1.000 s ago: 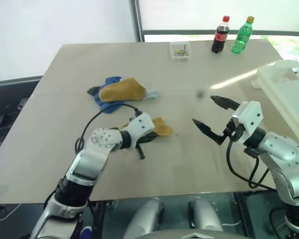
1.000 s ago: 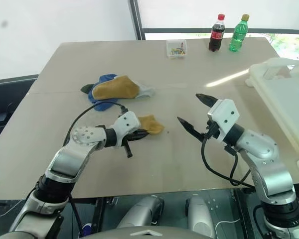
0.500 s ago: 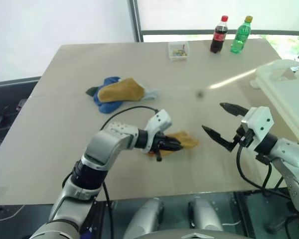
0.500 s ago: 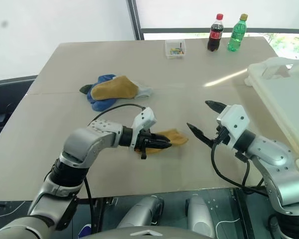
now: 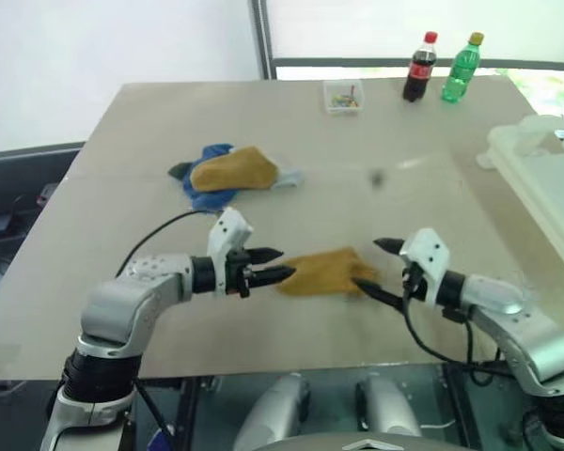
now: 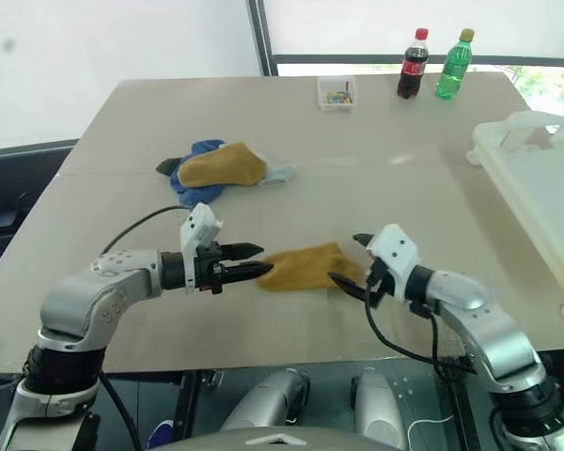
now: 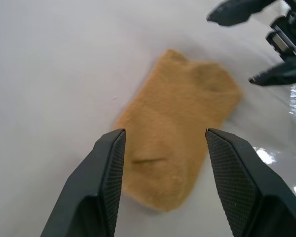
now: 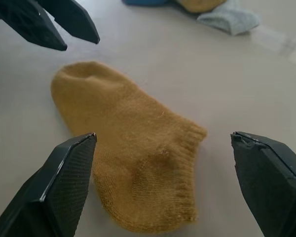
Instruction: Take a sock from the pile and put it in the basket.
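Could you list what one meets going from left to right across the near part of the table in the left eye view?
Left gripper → mustard-yellow sock lying flat on the table → right gripper → white basket at the right edge.

Head stereo pair looks forward and down from above the near edge of the table (image 5: pixel 122 132), taking in the whole top out to the bottles (image 5: pixel 442 68) at the far edge; the two eyes sit slightly offset sideways. Left wrist view is close and low, facing along its fingers (image 7: pixel 106 182) onto the mustard sock (image 7: pixel 180 118). Right wrist view is just as near, facing that sock (image 8: pixel 133 148) from the opposite side. All four views share it.
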Robot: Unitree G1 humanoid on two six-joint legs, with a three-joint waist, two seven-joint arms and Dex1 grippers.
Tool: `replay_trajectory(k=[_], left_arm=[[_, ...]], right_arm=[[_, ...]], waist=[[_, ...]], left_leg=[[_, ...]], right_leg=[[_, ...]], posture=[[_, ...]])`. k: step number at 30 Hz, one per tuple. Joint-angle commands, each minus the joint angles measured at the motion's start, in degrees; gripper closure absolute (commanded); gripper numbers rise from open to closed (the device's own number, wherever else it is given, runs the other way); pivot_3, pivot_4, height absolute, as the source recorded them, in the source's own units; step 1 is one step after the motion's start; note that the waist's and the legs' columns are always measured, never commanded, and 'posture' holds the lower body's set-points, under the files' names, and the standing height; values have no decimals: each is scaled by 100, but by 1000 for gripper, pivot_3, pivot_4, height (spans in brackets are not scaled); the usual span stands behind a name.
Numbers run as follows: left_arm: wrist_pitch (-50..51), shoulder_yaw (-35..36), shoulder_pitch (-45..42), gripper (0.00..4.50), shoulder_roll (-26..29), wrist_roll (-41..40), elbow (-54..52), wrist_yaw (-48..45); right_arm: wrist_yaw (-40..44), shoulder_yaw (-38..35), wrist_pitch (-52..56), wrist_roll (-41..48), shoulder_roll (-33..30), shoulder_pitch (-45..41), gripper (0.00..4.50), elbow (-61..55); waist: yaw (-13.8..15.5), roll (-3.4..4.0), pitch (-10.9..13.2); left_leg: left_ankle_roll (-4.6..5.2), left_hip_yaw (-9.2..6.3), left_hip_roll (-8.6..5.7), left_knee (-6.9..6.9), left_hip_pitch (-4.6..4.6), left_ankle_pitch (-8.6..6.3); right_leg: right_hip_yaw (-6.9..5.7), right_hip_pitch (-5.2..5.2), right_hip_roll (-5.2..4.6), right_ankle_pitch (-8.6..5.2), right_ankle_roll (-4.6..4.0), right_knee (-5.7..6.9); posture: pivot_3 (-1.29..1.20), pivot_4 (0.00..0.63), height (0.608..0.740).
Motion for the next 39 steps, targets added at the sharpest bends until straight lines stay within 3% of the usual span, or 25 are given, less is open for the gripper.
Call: replay_trajectory(k=[1,3,4,5,6,8,11,14,15,16,24,35,39], left_arm=[[-557,56,367,1792,-28,222,-77,264],[-718,56,520,1792,-59,296,-10,409],[-788,20,590,2003,-61,345,32,460],[-848,-16,634,2298,-56,384,58,492],[-854,-82,673,2502,-65,423,82,538],[-940,-245,688,3455,-148,494,183,599],[-1018,-423,557,4500,-305,468,330,604],[-974,-519,433,4500,-375,325,295,494],[-957,-550,397,4500,-391,298,276,475],[-907,-565,358,4500,-408,235,247,450],[-283,-502,204,4500,-110,-446,-290,134],[-646,-936,133,4500,-390,34,-149,779],[-441,-864,206,3188,-475,-138,-220,929]], right_arm=[[35,190,-276,-339,20,-70,0,311],[90,228,-338,-408,18,-37,0,424],[124,250,-374,-460,-8,-13,0,476],[149,260,-394,-498,-23,4,415,510],[153,256,-393,-526,-31,22,543,536],[164,231,-385,-555,-17,45,1415,577],[228,218,-382,-587,-40,83,2578,544],[281,121,-349,-574,-118,152,3963,414],[310,71,-341,-555,-159,177,4332,375],[343,3,-323,-519,-215,212,4428,317],[792,-502,-178,-213,-908,625,4428,-281],[887,-427,-757,-669,-1110,496,4428,204],[956,-559,-646,-458,-1049,550,2957,123]], waist=[[8,0,0],[13,1,0],[15,1,0],[18,2,-1],[18,2,-1],[18,3,-1],[24,3,-4],[26,3,-4],[24,3,-4],[23,3,-4],[5,2,-2],[25,0,-1],[20,0,-1]], left_leg=[[0,2,0,0,0,0],[0,0,0,-3,-1,0],[0,0,1,-5,-1,0],[0,-1,1,-5,-1,0],[0,-2,1,-5,-1,0],[0,0,1,-4,1,-1],[1,0,0,-4,2,-1],[1,-3,0,-3,8,-1],[1,-2,0,-3,8,-2],[2,-2,0,-3,8,-2],[5,-1,1,-4,5,-4],[7,-1,0,-2,3,-6],[7,-1,2,-3,3,-6]], right_leg=[[0,-2,0,0,0,0],[1,-3,1,0,0,0],[1,-3,1,0,-1,1],[1,-3,1,0,-1,2],[0,-2,1,0,-1,1],[0,0,0,0,0,1],[-1,2,-1,0,0,1],[-1,10,-1,0,0,1],[-1,10,-1,0,0,1],[-1,10,-1,0,1,1],[-1,6,0,-1,1,0],[-1,9,-2,-1,1,-7],[0,8,0,-1,1,-8]], posture=[[0,150,740],[0,150,740],[0,150,740],[0,150,740],[0,150,740],[0,150,740],[0,150,740],[0,150,740],[0,150,740],[0,150,740],[0,150,740],[0,150,740],[0,150,740]])
